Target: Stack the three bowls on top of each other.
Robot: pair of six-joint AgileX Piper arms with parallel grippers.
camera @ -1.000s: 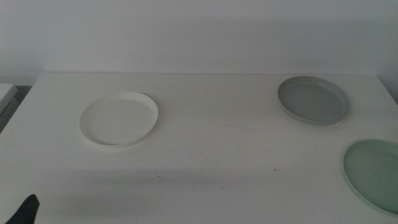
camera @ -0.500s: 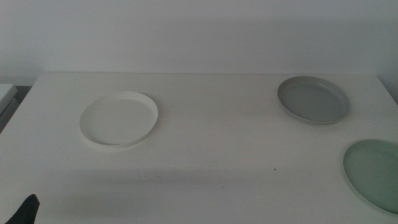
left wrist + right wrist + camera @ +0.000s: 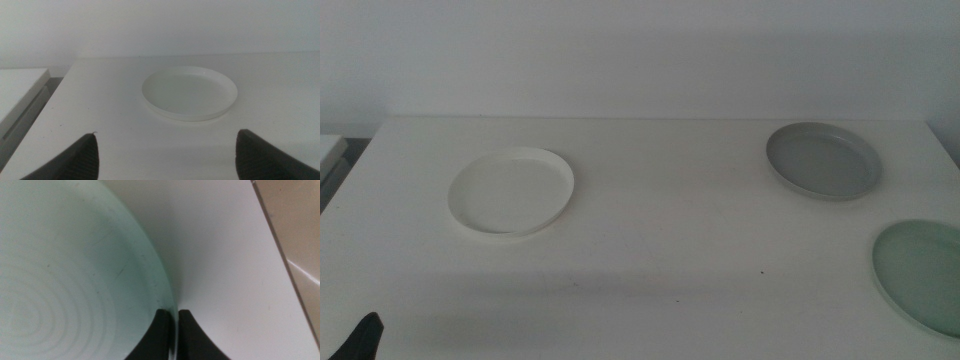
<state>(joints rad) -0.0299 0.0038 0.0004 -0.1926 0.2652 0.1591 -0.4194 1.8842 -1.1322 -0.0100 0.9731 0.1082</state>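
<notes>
Basically static on the left, small change on the right: in the middle view the mint green bowl [image 3: 923,275] at the table's [image 3: 660,250] right edge sits a touch higher in frame than half a second ago, its far rim shifted slightly up, cannot tell if it is off the surface or just nudged. The right wrist view shows why, right gripper [image 3: 174,330] has its two dark jaws closed to a thin gap on the mint bowl's upright rim, one jaw inside the dish, one outside, rim pinched between them, concentric rings of the bowl floor visible beside them. The right arm itself is out of the middle view. White bowl [image 3: 511,190] sits on the left half of the table, same spot as in both earlier frames, upright and empty. Grey bowl [image 3: 823,160] sits far right, behind the mint one and apart from it, also unmoved. All three bowls are separate, none stacked. Left gripper [image 3: 358,338] waits at the bottom left corner of the middle view, only a dark tip showing, same place as before; its wrist view has both jaws spread wide and holding nothing, white bowl well ahead between them, not touched
</notes>
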